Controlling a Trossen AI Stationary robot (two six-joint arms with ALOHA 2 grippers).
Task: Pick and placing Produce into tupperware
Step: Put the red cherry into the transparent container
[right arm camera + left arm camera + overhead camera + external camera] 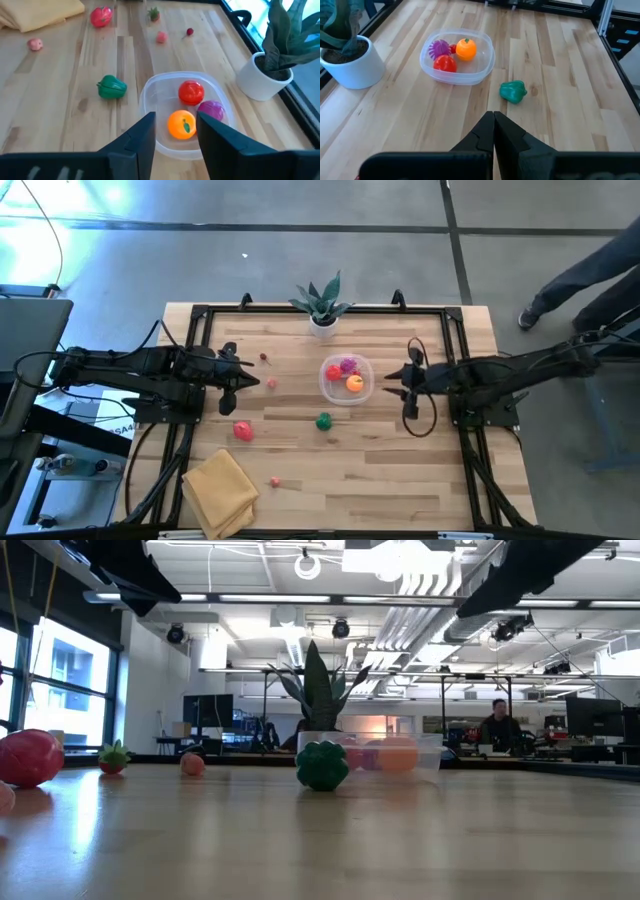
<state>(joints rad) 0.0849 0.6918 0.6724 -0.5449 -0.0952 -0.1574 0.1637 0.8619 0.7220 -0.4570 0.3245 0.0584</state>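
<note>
- Clear plastic tupperware (346,379) sits just ahead of the right gripper (175,131), whose fingers stand apart and empty above the container's near rim.
- Inside it lie a red piece (191,92), an orange one (181,123) and a spiky purple one (211,109).
- Green pepper (111,86) is the closest loose produce, on the wood just beyond the container and off to the side from the right gripper.
- My judgement: this is the next pick. The right arm should clear the rim first, then come down with the fingers straddling the pepper's narrow width, since a rounded toy will likely roll if only one finger touches it.
- Left gripper (493,125) hangs near its own edge of the table with fingers pressed together, holding nothing; the pepper lies ahead of it too.
- Farther from the right gripper rest a big red piece (243,430), small pink ones (270,383), a tiny dark red one (264,359) and another pink one (274,480) near the yellow cloth (218,491).
- Keep the release low over the container, so nothing bounces out.
</note>
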